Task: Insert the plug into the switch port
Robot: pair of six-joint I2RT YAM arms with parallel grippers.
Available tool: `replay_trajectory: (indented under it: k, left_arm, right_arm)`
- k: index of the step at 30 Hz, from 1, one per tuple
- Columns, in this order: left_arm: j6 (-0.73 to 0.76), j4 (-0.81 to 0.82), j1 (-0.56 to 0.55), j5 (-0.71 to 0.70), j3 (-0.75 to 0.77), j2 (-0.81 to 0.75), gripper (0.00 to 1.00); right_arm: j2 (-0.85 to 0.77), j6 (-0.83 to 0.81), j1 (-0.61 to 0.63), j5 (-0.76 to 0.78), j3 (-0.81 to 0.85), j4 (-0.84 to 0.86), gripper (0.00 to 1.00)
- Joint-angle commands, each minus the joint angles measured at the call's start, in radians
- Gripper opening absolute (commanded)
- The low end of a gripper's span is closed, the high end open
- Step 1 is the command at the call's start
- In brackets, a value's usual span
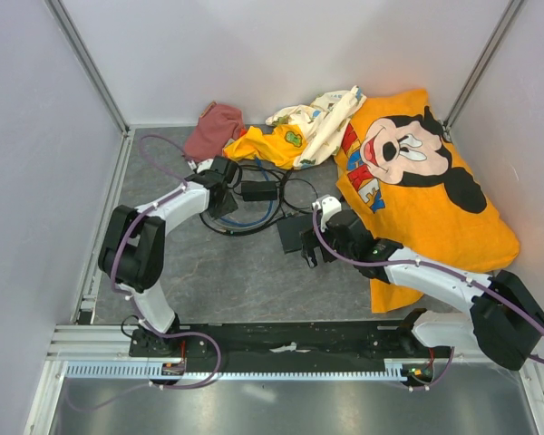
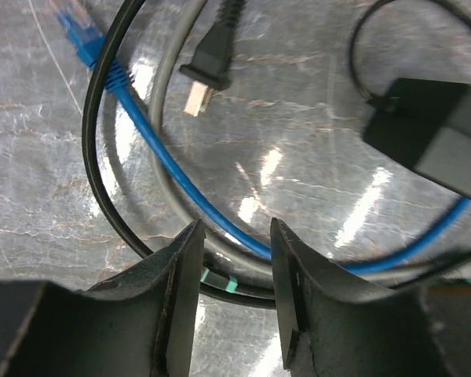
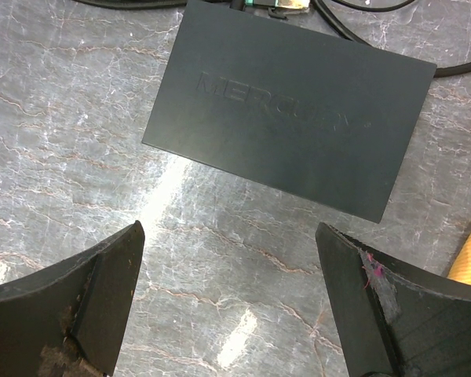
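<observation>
The word MERCURY, pressed into the lid of the flat black switch (image 3: 290, 129), was the clearest writing on the grey marbled counter (image 3: 71, 118). The right claw (image 3: 229, 236) hung above the switch's near edge with its jaws spread wide and nothing between them, bare counter showing below. An orange Mickey Mouse shirt (image 1: 435, 190) lay just to the switch's right. Of its red and blue lettering only part could be made out from above.

The left claw (image 2: 234, 243) stood partly open astride the blue cable (image 2: 165, 161), its fingers (image 2: 177, 290) not clamped on it. Whether they touched it could not be told. The plug (image 2: 77, 35) lay blurred at the far left of the left wrist view, on the counter just outside a black cable loop (image 2: 90, 149) and well ahead of the claw. A black two-prong power plug (image 2: 212, 55) rested near it, and a black adapter (image 2: 432, 133) sat off to the right.

Pale walls (image 1: 36, 136) closed the counter on three sides. Crumpled clothes (image 1: 281, 136) filled the back, leaving open counter between the cables and the arm bases.
</observation>
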Motion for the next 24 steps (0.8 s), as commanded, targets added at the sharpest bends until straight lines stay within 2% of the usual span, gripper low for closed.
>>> replay_trajectory:
  k: [1,12,16,17,19,24]
  left_arm:
    - [-0.071,-0.013,0.007,-0.024,0.028,0.024,0.46]
    - [-0.074,-0.016,0.022,-0.008,0.059,0.133,0.4]
    - [-0.076,-0.015,0.028,-0.001,0.051,0.104,0.22]
    - [-0.071,-0.016,0.028,0.012,0.047,0.088,0.12]
    - [-0.062,-0.018,0.028,0.028,0.041,0.019,0.03]
    - [-0.014,-0.023,0.033,0.083,0.099,-0.162,0.02]
  right_arm:
    - [-0.007,-0.022,0.003,0.012,-0.011,0.025,0.98]
    - [0.004,-0.024,0.003,0.011,-0.017,0.031,0.98]
    - [-0.002,-0.022,0.001,0.01,-0.021,0.033,0.98]
    - [-0.005,-0.022,0.003,0.011,-0.021,0.028,0.98]
    - [-0.013,-0.02,0.003,0.009,-0.02,0.027,0.98]
    - [-0.045,-0.013,0.003,0.014,-0.002,0.007,0.98]
